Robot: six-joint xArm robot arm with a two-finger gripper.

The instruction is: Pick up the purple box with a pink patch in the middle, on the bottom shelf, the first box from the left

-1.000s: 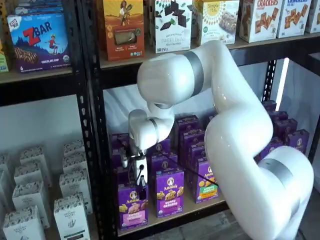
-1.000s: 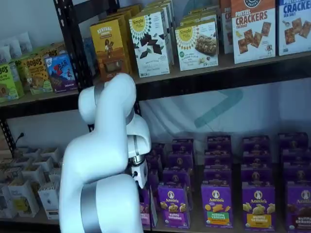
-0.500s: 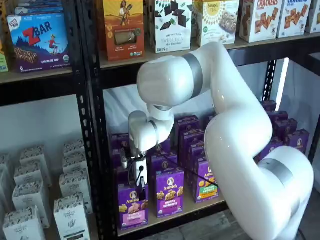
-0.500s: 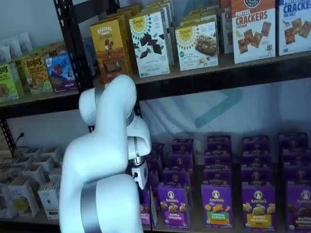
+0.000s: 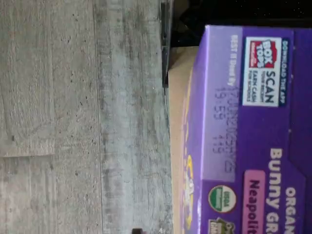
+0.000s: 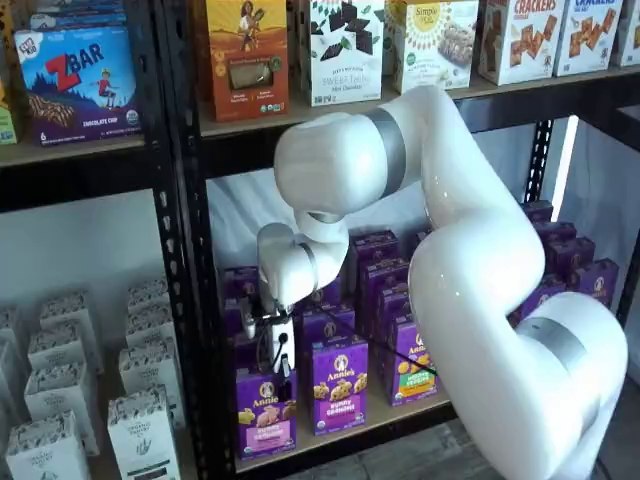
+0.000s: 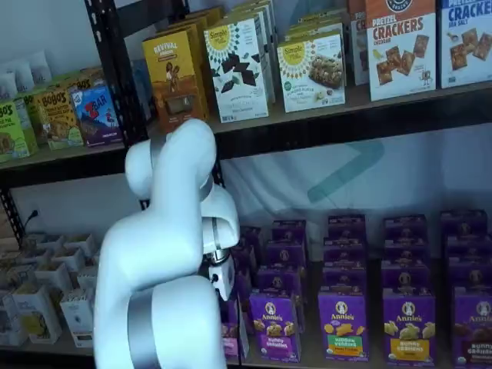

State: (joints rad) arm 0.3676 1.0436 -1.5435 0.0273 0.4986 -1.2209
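The purple box (image 6: 265, 412), an Annie's carton with a pink band on its lower front, stands at the left end of the bottom shelf (image 6: 375, 421). My gripper (image 6: 284, 371) hangs straight down onto its top edge. Its black fingers show side-on, so I cannot tell whether there is a gap or a grip. In a shelf view the gripper (image 7: 224, 285) shows beside the arm, which hides most of the box (image 7: 230, 332). The wrist view looks close onto the box's purple top (image 5: 243, 146), with a pink patch and a Box Tops label, at the shelf's wooden edge (image 5: 176, 97).
A purple carton with a bright purple band (image 6: 340, 386) stands right beside the box, with more purple cartons behind and to the right. The black upright (image 6: 185, 250) is close on the left, with white cartons (image 6: 140, 425) beyond it. Grey plank floor (image 5: 73, 122) lies below the shelf edge.
The gripper has sunk slightly toward the top of the purple box. The arm's elbow has barely moved. The boxes have not moved.
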